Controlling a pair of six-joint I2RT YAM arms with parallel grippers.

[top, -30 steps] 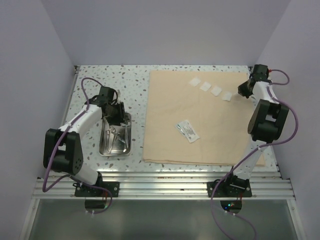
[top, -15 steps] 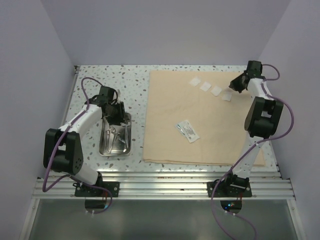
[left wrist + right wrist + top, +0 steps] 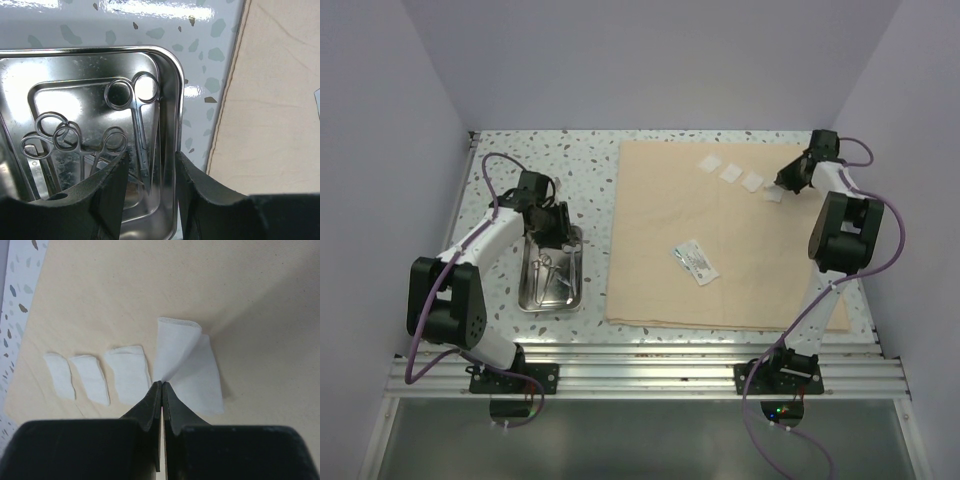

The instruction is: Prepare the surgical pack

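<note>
The steel tray [image 3: 550, 304] sits left of the beige cloth [image 3: 660, 240], with scissors and forceps [image 3: 551, 275] lying in it. My left gripper [image 3: 151, 159] is open and hovers above the tray's right side. A row of gauze squares [image 3: 731, 173] lies at the cloth's far side. My right gripper [image 3: 161, 384] is shut, its tips touching the rightmost gauze square [image 3: 187, 360], which has a folded-over corner. A clear packet [image 3: 695, 262] lies mid-cloth.
The speckled table [image 3: 580, 170] shows around the cloth and tray. Walls close in the left, right and far sides. Three flat gauze squares [image 3: 127, 372] lie just left of the folded one. The cloth's left edge [image 3: 225, 120] runs close to the tray.
My right gripper has swung left from beyond the cloth's far right corner onto the rightmost gauze square, which its closed tips now touch. The left arm has not moved.
</note>
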